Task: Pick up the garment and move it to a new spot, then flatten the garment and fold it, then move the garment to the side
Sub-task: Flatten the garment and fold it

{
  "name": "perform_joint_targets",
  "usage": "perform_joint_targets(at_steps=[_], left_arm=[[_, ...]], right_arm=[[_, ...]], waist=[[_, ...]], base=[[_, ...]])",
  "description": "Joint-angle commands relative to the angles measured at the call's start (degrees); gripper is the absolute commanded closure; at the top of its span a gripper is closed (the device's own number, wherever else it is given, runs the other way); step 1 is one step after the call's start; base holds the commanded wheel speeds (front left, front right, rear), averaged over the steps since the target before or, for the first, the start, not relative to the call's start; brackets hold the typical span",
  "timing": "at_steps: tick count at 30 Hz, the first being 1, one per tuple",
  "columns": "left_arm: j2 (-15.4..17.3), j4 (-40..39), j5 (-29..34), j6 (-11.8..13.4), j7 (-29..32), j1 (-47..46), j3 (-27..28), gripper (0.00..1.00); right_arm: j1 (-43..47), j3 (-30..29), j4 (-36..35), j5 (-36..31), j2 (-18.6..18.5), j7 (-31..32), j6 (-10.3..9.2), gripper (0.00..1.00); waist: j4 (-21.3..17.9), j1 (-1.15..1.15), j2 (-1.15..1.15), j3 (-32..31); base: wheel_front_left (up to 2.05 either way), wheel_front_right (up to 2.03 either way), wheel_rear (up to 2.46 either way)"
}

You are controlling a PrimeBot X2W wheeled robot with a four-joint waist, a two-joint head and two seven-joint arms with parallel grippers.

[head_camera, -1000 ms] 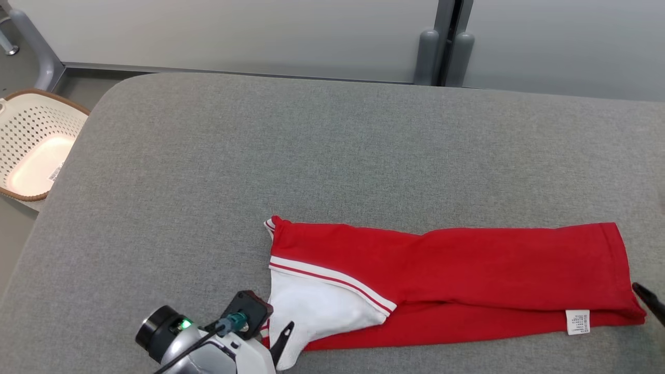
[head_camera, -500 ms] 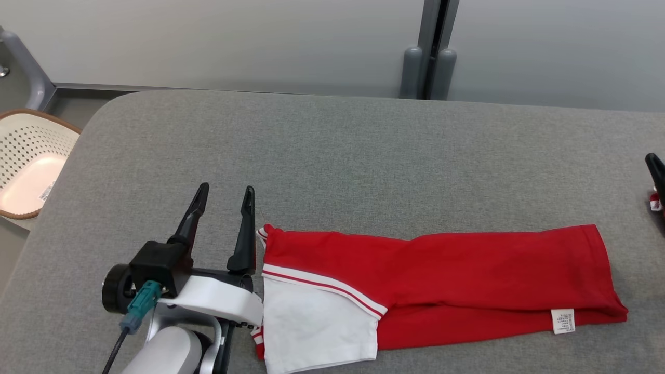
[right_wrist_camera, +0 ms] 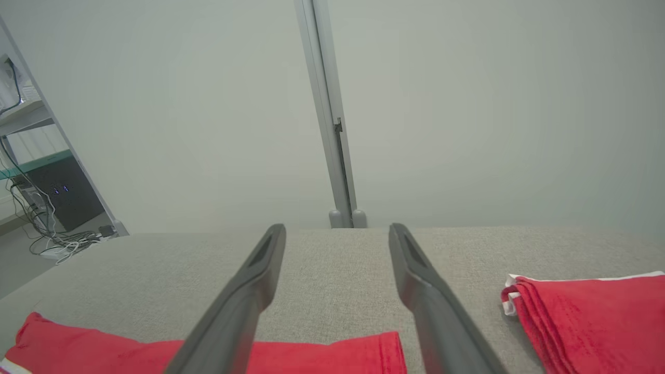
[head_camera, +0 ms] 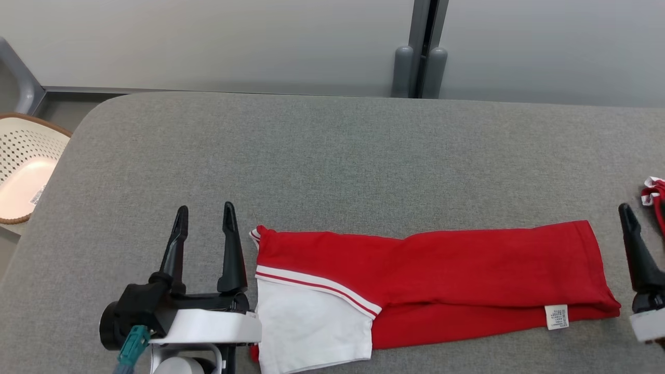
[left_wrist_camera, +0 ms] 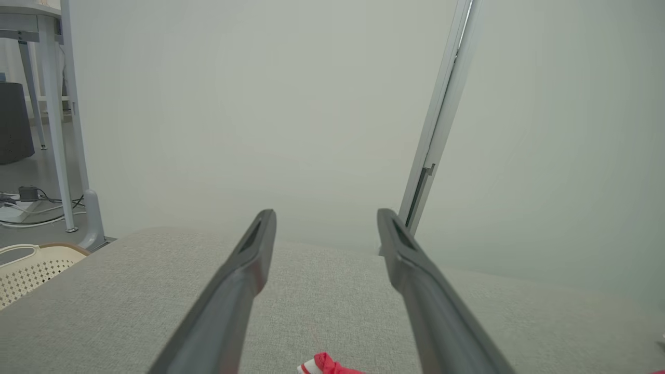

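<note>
Head view: garment [head_camera: 431, 280] lies flat along the near edge of the grey surface [head_camera: 332, 156], a long red band running from left of middle almost to the right edge, white panel at its left end, label near its right end. It reads as folded once lengthwise. Left gripper [head_camera: 205, 208] sits just beside the garment's left end, fingers parted a moderate way, nothing between them. At the right edge a single dark finger [head_camera: 635, 249] of the right arm stands just past the garment's right end. A red pile [head_camera: 653, 200] shows at the far right edge; basket [head_camera: 21, 171] off the left edge. Left wrist view: fingers apart and empty, a red-and-white tip of cloth at the bottom edge. Right wrist view: right gripper [right_wrist_camera: 336, 228] spread, holding nothing, garment's end low between its fingers, pile to the right. Judgement: relocation, flattening and a first fold look done; crosswise folding and the move aside remain.
</note>
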Motion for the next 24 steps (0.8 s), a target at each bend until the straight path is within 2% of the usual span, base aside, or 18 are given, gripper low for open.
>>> perform_joint_targets(at_steps=[1, 3, 9, 24], left_arm=[[-0.03, -0.31, 1.42, -1.02, -0.21, 1.00, 0.91, 0.00], [-0.22, -0.28, 2.33, -1.78, -0.21, 1.88, 1.14, 0.00], [-0.26, -0.44, 0.87, -1.11, -0.22, 1.19, 0.19, 0.00], [-0.26, 0.31, -0.02, -0.85, -0.23, -0.91, -2.35, 0.00]], right_arm=[[1.25, -0.58, -0.55, -1.13, 0.99, -0.03, -0.02, 0.00], [2.28, -0.87, -0.66, -2.33, 2.25, -0.03, -0.02, 0.00], [3.20, -1.52, 0.96, -3.05, 3.86, -0.03, -0.02, 0.00], [-1.41, 1.58, 18.42, 1.91, 6.56, -0.02, -0.02, 0.00]], waist=[[-0.18, 0.00, 0.00, 0.28], [-0.28, 0.00, 0.00, 0.62], [-0.16, 0.00, 0.00, 1.80], [1.09, 0.00, 0.00, 4.73]], base=[[0.00, 0.00, 0.00], [0.00, 0.00, 0.00], [0.00, 0.00, 0.00], [0.00, 0.00, 0.00]])
